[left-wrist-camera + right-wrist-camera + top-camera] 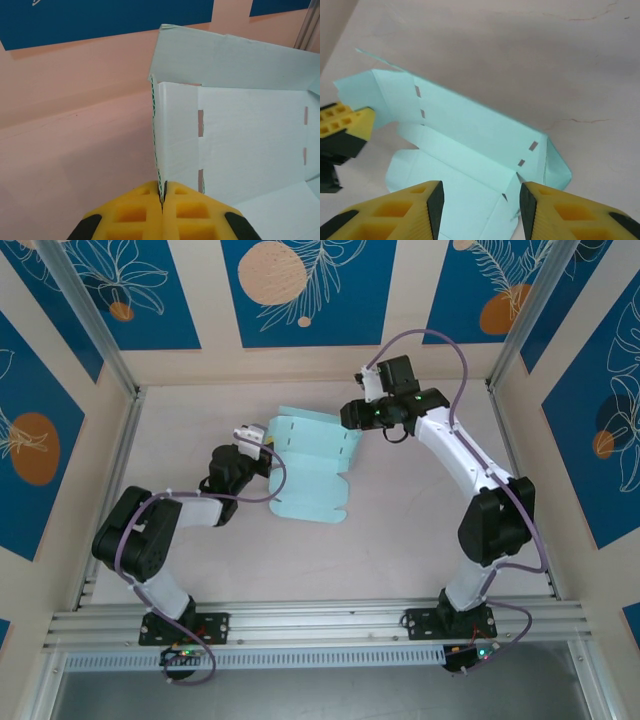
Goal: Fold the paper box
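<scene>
The paper box [310,468] is a pale light-blue die-cut sheet lying partly folded in the middle of the table, with one slotted panel raised. My left gripper [264,439] is shut on the sheet's left side flap; in the left wrist view the yellow pads [162,195] pinch the thin edge of that upright flap [175,130]. My right gripper [347,420] hovers over the sheet's right end. It is open, and the folded corner of the paper box [470,135] lies below the gap between its fingers [480,200].
The pinkish table [420,540] is walled by wooden panels [330,365] with metal posts at the back corners. A metal rail [320,620] runs along the near edge by the arm bases. The left gripper's yellow finger [345,125] is at the right wrist view's left edge.
</scene>
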